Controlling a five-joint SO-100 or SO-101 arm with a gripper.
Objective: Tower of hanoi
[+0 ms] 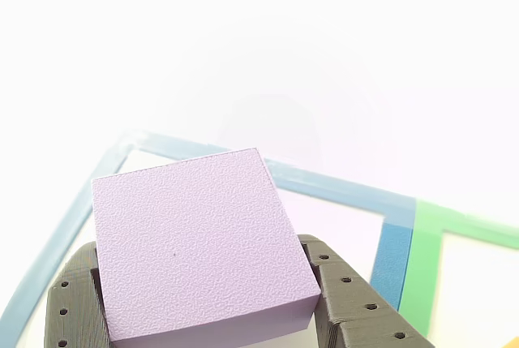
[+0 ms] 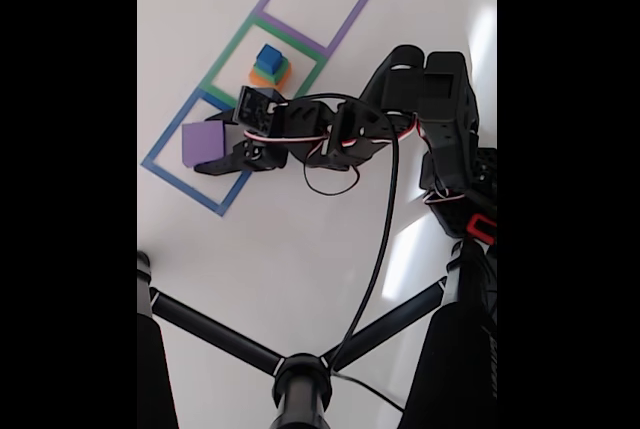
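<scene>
A large lilac cube point(image 1: 195, 242) sits between my two grey fingers point(image 1: 77, 303), and my gripper point(image 1: 211, 307) is shut on its sides. In the fixed view the same cube point(image 2: 203, 143) lies over the blue taped square point(image 2: 160, 164), with my gripper point(image 2: 214, 145) reaching it from the right. Whether the cube rests on the table or hangs just above it I cannot tell. A small stack with a blue block point(image 2: 268, 56) on top and an orange block point(image 2: 266, 78) at the bottom stands in the green taped square point(image 2: 222, 61).
A purple taped square point(image 2: 345, 15) lies beyond the green one. The blue tape point(image 1: 340, 190) and green tape point(image 1: 426, 259) run under the cube in the other view. A black tripod point(image 2: 300, 379) and the arm's cable point(image 2: 385, 239) cross the near side of the white table.
</scene>
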